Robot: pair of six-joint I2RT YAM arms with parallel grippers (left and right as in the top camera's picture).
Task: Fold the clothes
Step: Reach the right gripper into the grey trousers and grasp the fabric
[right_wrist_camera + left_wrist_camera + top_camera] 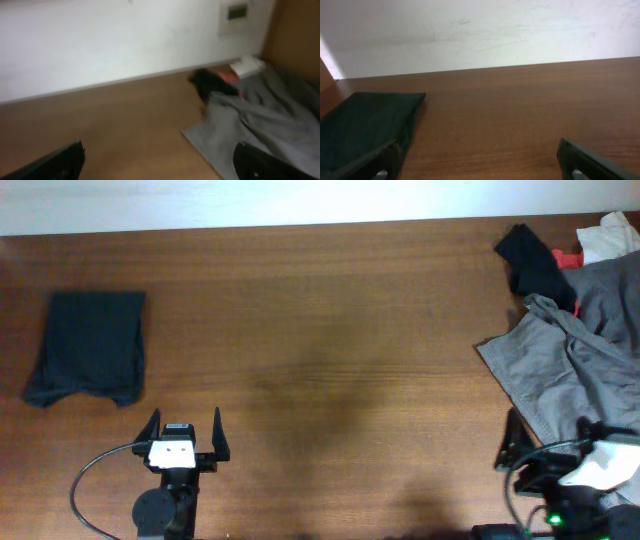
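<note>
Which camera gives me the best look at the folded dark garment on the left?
Overhead: the folded dark garment shows whole, all edges clear. Left wrist cuts off its near part; right wrist misses it.

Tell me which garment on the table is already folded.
The dark garment at the far left: it lies flat, alone, as a neat rectangle. The grey trousers and the black piece at the right are crumpled in a heap.

Even indoor light, soft shadows on wood, right wrist view motion-blurred
</note>
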